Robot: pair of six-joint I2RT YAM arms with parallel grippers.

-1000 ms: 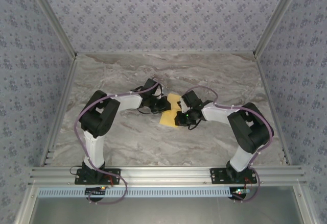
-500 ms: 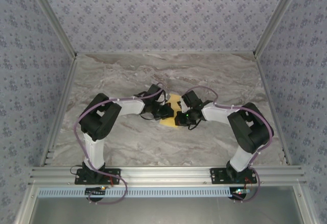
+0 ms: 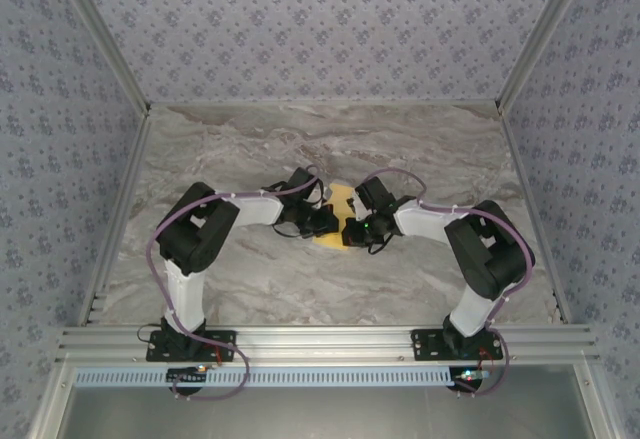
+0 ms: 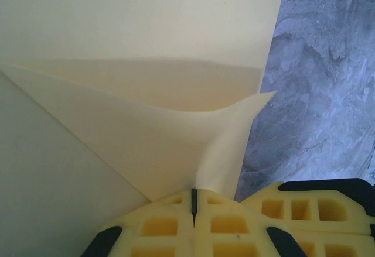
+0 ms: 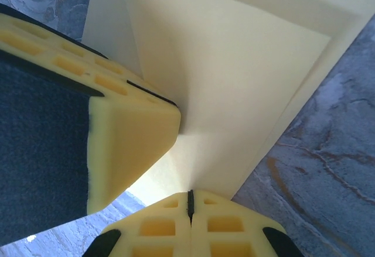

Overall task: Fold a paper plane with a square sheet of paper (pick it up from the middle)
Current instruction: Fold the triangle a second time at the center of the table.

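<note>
The table (image 3: 250, 269) is a broad slab with a grey, veined marble look, its lighter streaks running roughly from side to side, and a pale metal rail (image 3: 330, 341) closes off its near edge. Just one loose thing lies on it, a yellow square sheet of paper (image 3: 341, 197), sitting about midway between the left and right sides and well away from every edge. Up close the sheet (image 4: 146, 23) is partly folded over on itself, one flap curling up off the layers beneath, with bare marble (image 4: 328, 64) showing just beside its straight edge.
</note>
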